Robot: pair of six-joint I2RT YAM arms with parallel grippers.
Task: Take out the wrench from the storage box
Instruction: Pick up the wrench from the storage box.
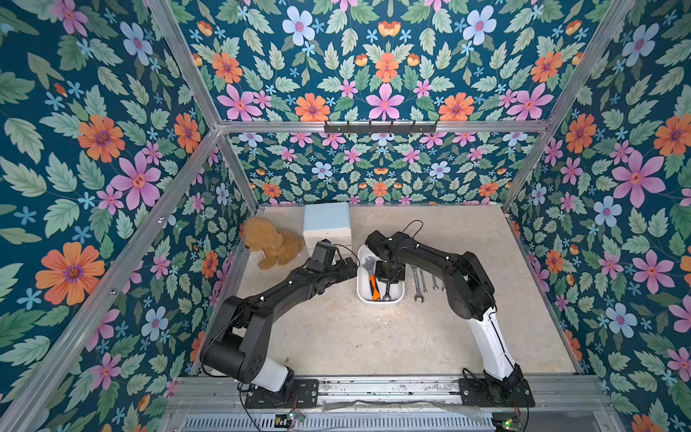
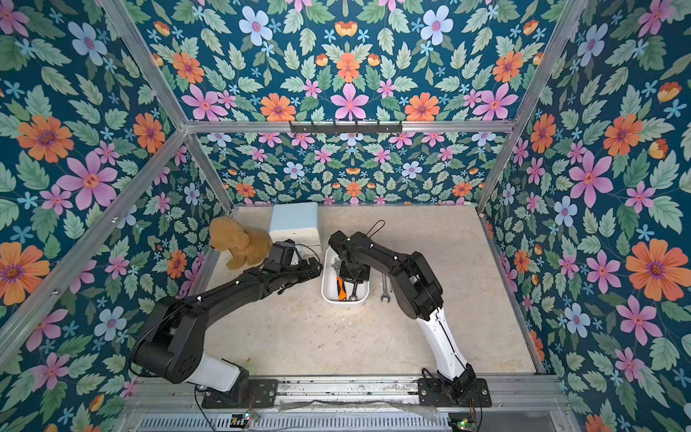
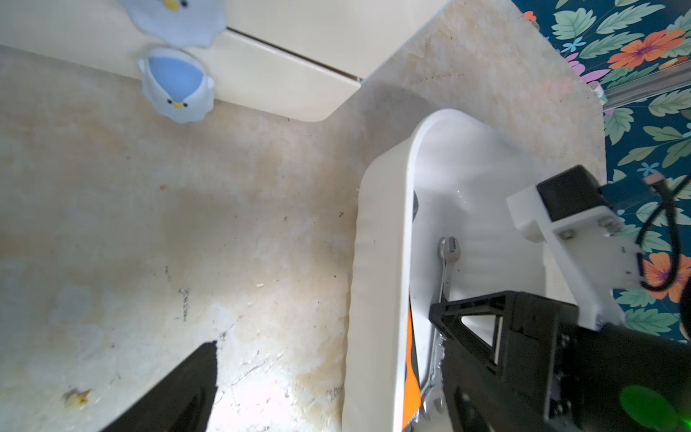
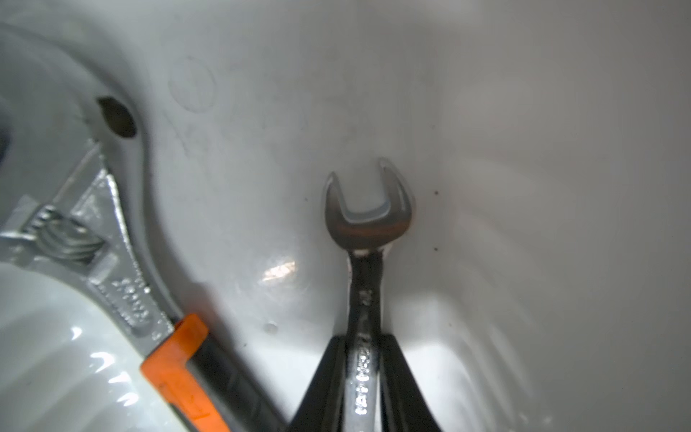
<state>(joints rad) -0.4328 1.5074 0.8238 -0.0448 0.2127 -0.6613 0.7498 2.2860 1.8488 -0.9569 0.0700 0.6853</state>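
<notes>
The storage box (image 1: 380, 301) is a white tub in the middle of the table, seen in both top views (image 2: 346, 300). My right gripper (image 4: 364, 340) reaches down into it and is shut on the shank of a silver open-end wrench (image 4: 368, 209), which lies along the box floor. From above, the right gripper (image 1: 389, 272) hides most of that wrench (image 1: 387, 295). An adjustable wrench with an orange handle (image 4: 123, 284) lies beside it in the box. My left gripper (image 1: 348, 267) stands open and holds nothing, just outside the box's left wall (image 3: 381, 262).
Several loose wrenches (image 1: 426, 282) lie on the table right of the box. A white cabinet with a pale blue top (image 1: 327, 224) stands behind the box, and a brown teddy bear (image 1: 271, 243) sits at the back left. Floral walls enclose the table.
</notes>
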